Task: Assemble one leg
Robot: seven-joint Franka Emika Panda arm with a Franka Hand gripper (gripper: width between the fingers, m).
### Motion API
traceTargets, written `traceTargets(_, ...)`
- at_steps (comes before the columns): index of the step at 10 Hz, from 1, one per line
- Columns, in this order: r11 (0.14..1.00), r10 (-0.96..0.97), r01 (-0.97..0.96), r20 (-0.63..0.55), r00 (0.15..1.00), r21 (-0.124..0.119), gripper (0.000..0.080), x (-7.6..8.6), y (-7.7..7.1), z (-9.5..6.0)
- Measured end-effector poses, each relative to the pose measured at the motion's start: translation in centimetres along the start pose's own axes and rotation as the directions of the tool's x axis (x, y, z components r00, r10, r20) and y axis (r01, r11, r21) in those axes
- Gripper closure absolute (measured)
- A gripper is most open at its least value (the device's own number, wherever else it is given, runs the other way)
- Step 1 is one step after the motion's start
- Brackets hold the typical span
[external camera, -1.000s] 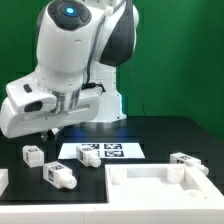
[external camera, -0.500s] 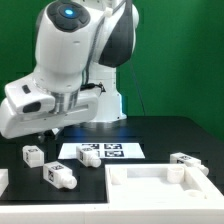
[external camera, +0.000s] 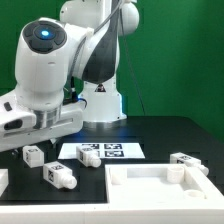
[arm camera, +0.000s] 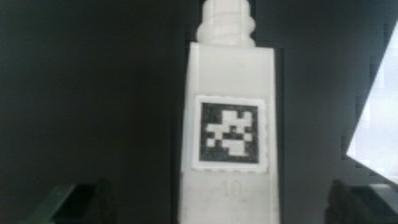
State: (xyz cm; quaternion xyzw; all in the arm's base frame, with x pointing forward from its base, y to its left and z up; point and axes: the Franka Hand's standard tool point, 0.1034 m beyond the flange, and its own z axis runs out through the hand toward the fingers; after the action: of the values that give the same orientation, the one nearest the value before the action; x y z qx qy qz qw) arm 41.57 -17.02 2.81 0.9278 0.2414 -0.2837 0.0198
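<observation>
Wrist view: gripper (arm camera: pixel 214 205) spread wide. Its two dark fingers (arm camera: pixel 64 202) stand one on each side of the leg (arm camera: pixel 228 120), with a strip of black surface (arm camera: pixel 89 100) showing between each finger and the white plastic, so nothing is pinched or touched. The leg lies flat with its square tag (arm camera: pixel 226 131) facing the camera. At the end away from the fingers it narrows to a ridged stub.

Exterior view: arm (external camera: pixel 60 70) bent over the exterior view's left half of the surface, wrist low. The fingers themselves do not read here against the dark.

- A short white peg (external camera: pixel 32 155) lies just under the wrist at the lower left of the frame (cannot say for certain it is the one the wrist camera sees).
- A second peg (external camera: pixel 60 176) lies near it, closer to the frame's bottom edge, apart from the first.
- The marker board (external camera: pixel 102 152) lies flat at mid-frame, to the right of both.
- A large rimmed white panel (external camera: pixel 160 185) fills the lower right.
- A further peg (external camera: pixel 183 160) lies just behind the panel, toward the right edge.
</observation>
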Motion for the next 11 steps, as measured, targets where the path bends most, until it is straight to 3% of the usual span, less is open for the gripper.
traceTargets(3, 1.0, 0.003, -0.003, 0.005, 1.0, -0.002, 0.0151, 0.0, 0.0, 0.1)
traceTargets(4, 0.998, 0.052, -0.05, 0.039, 0.998, -0.04, 0.0151, -0.1, 0.1, -0.4)
traceTargets(5, 0.994, 0.055, -0.05, 0.051, 0.997, -0.097, 0.0151, 0.6, 0.0, -1.3)
traceTargets(11, 0.994, 0.056, -0.05, 0.057, 0.997, -0.101, 0.0151, 0.5, 0.0, -0.9)
